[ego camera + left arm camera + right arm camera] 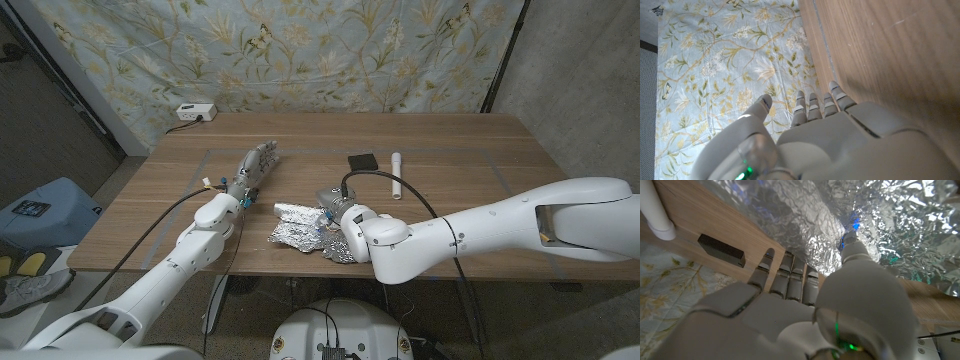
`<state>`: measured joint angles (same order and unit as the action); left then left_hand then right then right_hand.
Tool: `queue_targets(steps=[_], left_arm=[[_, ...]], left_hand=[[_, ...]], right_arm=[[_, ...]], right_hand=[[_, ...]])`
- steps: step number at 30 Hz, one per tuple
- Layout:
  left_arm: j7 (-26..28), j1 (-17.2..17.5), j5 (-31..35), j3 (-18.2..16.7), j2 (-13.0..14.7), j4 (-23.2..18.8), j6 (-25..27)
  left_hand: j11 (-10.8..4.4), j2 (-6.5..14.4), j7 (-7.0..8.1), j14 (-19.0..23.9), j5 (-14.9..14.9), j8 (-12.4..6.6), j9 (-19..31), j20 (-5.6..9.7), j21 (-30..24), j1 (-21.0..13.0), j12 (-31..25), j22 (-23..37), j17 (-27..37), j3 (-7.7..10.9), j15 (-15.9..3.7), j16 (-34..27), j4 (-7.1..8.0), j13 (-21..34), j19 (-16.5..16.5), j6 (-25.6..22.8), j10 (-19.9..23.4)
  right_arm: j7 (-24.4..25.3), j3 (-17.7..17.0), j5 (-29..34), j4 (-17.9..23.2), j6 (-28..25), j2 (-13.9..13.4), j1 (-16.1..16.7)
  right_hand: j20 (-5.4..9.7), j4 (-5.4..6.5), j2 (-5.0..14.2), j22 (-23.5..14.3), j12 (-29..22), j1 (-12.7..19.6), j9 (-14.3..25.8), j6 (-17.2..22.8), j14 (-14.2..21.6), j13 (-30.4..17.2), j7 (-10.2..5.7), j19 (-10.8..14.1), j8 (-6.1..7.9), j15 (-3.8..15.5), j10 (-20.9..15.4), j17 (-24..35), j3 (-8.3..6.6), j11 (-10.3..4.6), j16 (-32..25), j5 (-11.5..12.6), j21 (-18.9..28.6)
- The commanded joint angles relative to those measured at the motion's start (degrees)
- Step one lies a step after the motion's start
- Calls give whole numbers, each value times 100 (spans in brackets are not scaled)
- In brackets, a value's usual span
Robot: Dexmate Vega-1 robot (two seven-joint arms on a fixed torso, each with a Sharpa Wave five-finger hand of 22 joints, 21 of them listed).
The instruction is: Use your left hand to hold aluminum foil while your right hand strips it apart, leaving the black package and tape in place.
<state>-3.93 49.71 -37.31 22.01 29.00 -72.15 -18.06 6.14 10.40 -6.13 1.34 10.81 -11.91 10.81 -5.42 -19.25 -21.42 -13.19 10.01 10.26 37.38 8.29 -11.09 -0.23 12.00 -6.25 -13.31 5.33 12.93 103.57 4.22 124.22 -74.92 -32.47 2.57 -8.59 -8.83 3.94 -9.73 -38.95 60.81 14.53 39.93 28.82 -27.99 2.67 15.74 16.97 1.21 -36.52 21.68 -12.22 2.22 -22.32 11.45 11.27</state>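
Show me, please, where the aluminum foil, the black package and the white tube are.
aluminum foil (300, 234), head view, crumpled middle.
black package (361, 160), head view, its flat top.
white tube (397, 174), head view, mid-length.

Wooden table (470, 150). Floral-print cloth backdrop (330, 50) hangs behind its far edge. White power strip (195, 112) at far left corner of the table, cable attached. Blue container (40, 205) on floor left of table; shoes (30, 280) near it.

Crumpled foil (300, 228) lies near the table's (460, 180) front edge, package (361, 160) and tube (397, 174) behind.
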Motion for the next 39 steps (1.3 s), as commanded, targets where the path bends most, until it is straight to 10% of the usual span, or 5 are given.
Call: queue_targets(steps=[1,39], left_arm=[[72,-29,45,41,-29,-30,52],[-109,-301,-39,63,-106,263,165]], left_hand=[[14,22,12,59,33,-9,17,10,38,-47,-55,19,21,50,7,-11,-2,15,-53,-59,41],[37,17,-5,83,36,19,22,1,90,-48,-53,21,24,60,26,-7,5,24,-86,-99,56]], right_arm=[[-218,-63,424,202,138,-203,12],[-1523,-703,1069,494,509,-607,12]], right_hand=[[3,9,44,-10,-44,26,19,67,35,-16,3,63,19,20,-427,41,37,-363,-60,-1,26],[15,28,62,-11,-53,72,81,183,91,130,-3,118,-25,96,-502,167,93,-373,-158,-18,7]])
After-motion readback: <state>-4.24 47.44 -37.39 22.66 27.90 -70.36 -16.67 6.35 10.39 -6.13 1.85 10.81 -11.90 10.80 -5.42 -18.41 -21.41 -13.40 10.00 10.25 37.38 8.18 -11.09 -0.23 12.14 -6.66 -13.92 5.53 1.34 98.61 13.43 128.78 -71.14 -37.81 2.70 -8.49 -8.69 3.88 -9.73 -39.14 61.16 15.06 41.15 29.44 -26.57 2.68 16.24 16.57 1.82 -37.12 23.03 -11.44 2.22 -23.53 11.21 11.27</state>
